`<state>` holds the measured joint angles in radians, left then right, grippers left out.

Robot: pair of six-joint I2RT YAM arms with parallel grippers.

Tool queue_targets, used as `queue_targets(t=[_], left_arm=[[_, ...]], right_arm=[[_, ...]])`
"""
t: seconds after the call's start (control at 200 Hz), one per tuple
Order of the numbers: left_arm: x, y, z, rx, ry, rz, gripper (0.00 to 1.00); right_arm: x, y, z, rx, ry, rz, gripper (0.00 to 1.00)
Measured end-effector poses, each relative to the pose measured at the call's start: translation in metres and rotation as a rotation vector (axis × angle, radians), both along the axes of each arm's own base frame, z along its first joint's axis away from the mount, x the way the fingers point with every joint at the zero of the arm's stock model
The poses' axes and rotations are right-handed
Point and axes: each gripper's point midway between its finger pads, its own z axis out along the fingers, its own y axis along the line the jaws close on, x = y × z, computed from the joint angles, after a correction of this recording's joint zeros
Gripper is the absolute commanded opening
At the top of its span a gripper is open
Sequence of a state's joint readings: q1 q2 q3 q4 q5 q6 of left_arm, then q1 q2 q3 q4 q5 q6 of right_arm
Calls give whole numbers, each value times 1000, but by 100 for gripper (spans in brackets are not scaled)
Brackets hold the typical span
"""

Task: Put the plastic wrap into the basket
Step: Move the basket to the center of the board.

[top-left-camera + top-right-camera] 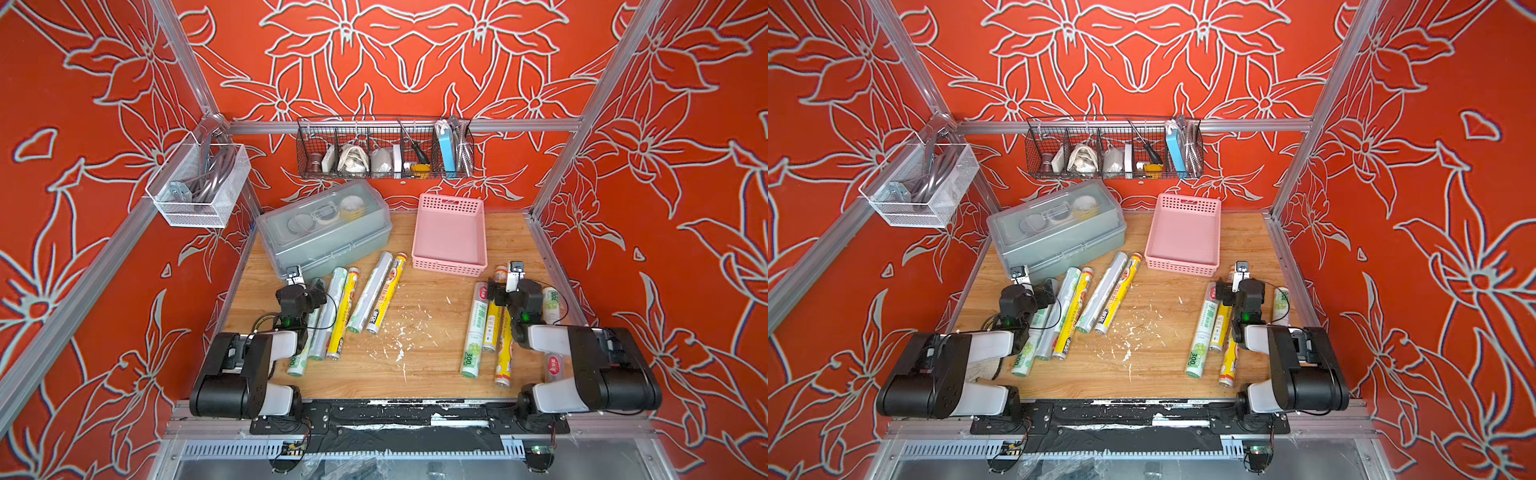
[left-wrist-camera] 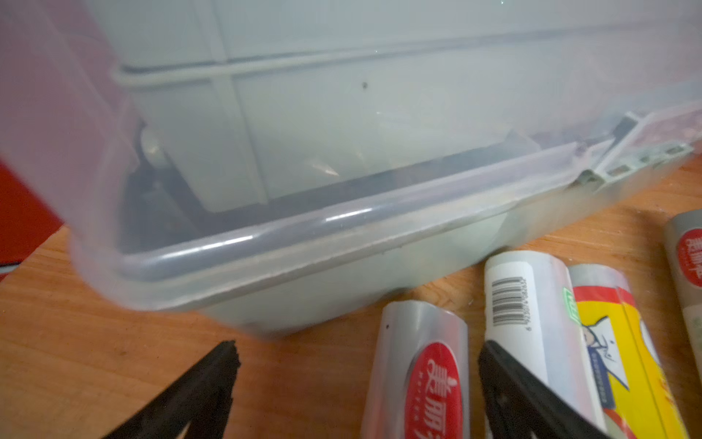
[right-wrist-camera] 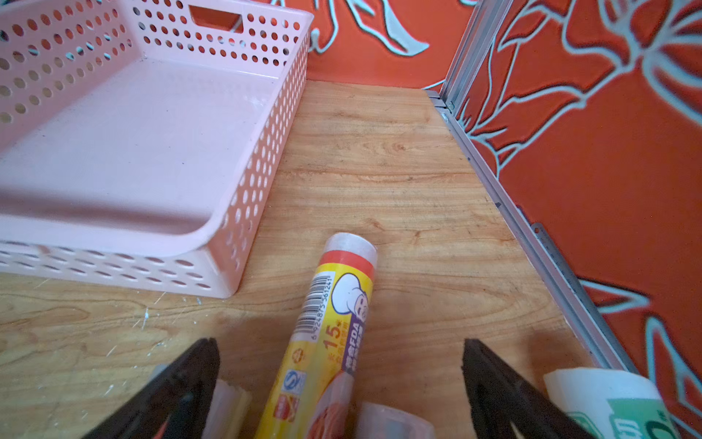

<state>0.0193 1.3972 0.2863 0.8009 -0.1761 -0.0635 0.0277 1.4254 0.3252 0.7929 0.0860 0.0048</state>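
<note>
Right wrist view shows the right gripper (image 3: 342,357) with jaws wide apart above a yellow roll (image 3: 334,304). The left gripper (image 2: 357,380) is likewise spread, a silver roll (image 2: 418,372) between its fingers. In both top views the plastic wrap (image 1: 374,291) lies on the table (image 1: 436,353), lower middle of the frame, below the pink basket (image 1: 449,232).

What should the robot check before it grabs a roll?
1. Basket has room: ok, nothing in it.
2. Right pincer open: ok.
3. Yellow roll lined up between its jaws: ok, not gripped.
4. Left pincer open: ok.
5. Silver roll lined up between its jaws: ok, though off to one side.
6. Gap between the left pincer and the grey box: small.
</note>
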Motion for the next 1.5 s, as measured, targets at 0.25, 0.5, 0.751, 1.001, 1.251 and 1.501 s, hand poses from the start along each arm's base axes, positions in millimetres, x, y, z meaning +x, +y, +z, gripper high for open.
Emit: queue_targets(t=[0.25,0.5,0.751,1.001,1.251,1.501], left_arm=[[0,0,0,0,0,0,98],[0,0,0,0,0,0,98],[-12,5,33,23,-52,51,98],[-13,1,107,-98,-160,148,98],[-2,-69,138,-279,-98,-13,98],[-4,-155,135,-331,48,-269,98]], right_arm=[[0,0,0,0,0,0,99],[0,0,0,0,0,0,99],[2,-2,40,0,-10,-15,100],[28,-7,131,144,-27,-109,93],[79,29,127,289,223,16,84],[119,50,56,352,511,64,79]])
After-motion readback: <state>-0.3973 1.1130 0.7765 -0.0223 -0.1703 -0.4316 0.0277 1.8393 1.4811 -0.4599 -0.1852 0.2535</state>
